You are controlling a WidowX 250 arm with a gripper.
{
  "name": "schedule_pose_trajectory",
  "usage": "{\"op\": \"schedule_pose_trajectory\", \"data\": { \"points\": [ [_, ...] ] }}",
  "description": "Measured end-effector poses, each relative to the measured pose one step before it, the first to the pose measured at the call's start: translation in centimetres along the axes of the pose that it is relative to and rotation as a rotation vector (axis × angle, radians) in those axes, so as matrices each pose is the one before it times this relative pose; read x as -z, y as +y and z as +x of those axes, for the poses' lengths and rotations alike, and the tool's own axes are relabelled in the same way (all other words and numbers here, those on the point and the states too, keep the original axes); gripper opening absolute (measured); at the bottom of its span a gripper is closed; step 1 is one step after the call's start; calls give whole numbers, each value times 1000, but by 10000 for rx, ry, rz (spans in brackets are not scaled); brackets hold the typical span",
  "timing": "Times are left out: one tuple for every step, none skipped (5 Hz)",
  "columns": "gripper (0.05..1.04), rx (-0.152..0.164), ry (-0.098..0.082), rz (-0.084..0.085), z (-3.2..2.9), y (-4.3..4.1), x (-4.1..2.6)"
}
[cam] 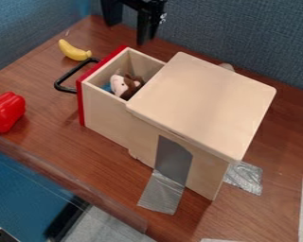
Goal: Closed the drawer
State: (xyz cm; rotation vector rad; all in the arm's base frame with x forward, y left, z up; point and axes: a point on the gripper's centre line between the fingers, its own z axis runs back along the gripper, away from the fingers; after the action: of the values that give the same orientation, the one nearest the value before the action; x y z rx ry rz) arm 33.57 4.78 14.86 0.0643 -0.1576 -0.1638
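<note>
The gripper (129,21) hangs at the top edge, left of centre, above and behind the drawer, with its two black fingers apart and nothing between them. The wooden drawer (106,111) stands pulled out of its box (204,104) toward the upper left. Its front panel is red, and a black handle (68,75) sticks out from it to the left. Inside the drawer lies a brown and white plush toy (125,85) with something blue beside it. The gripper is apart from the drawer and its handle.
A yellow banana (74,50) lies behind the handle, near the back left. A red pepper (6,111) is at the left edge. Silver tape (162,193) holds the box to the brown table (59,137). Blue-grey walls stand behind.
</note>
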Motion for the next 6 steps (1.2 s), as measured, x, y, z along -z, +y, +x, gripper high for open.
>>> {"op": "schedule_pose_trajectory", "data": {
  "points": [
    [1001,1,263,-139,-81,-151,1009],
    [1001,-480,111,-279,-651,2281,1023],
    [1001,-514,-474,-113,-437,3007,260],
    [1001,-343,168,-113,-962,2198,1667],
    [1001,-283,290,-385,-557,1264,2085],
    [1001,3,275,-144,382,722,1357]
  ]
}}
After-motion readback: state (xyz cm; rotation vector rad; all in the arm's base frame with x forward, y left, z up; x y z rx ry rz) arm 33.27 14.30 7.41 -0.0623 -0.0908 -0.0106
